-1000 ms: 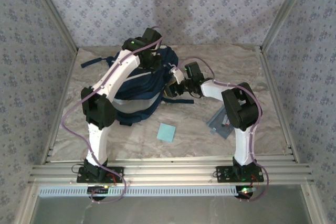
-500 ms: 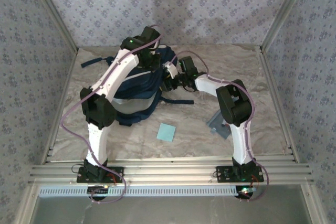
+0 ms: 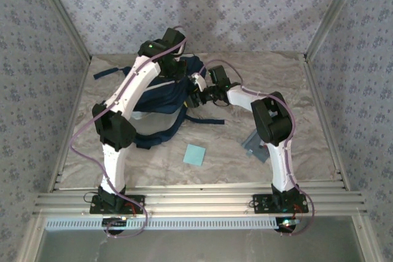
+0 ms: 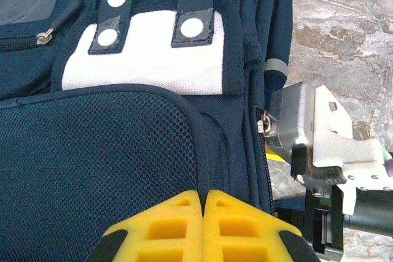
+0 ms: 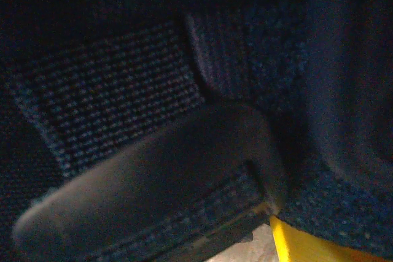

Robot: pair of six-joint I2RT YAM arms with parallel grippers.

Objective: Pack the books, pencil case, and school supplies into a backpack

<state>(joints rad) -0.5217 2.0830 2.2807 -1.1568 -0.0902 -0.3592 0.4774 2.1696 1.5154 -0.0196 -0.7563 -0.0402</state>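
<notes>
The navy backpack point(image 3: 155, 93) lies at the back left of the table, and its white patch point(image 4: 147, 53) and mesh pocket show in the left wrist view. My left gripper point(image 4: 204, 196) is shut, its yellow fingertips pinching a seam of the backpack's fabric beside the mesh pocket. My right gripper point(image 3: 198, 93) is pressed against the backpack's right side. One yellow finger point(image 5: 301, 246) shows under dark fabric, and how its jaws stand is hidden. The light-blue square pad point(image 3: 194, 154) lies flat near the front. The pencil case point(image 3: 253, 145) is partly behind the right arm. The books are out of view.
Dark straps point(image 3: 209, 118) trail from the backpack toward the table's middle. The right arm's wrist housing point(image 4: 319, 139) sits close beside the backpack's zipper edge. Metal frame rails point(image 3: 196, 200) border the near edge, and patterned walls close in the other three sides.
My right arm has swung left, bringing its gripper in against the backpack's side. The left gripper has crept slightly back, still pinching the backpack.
</notes>
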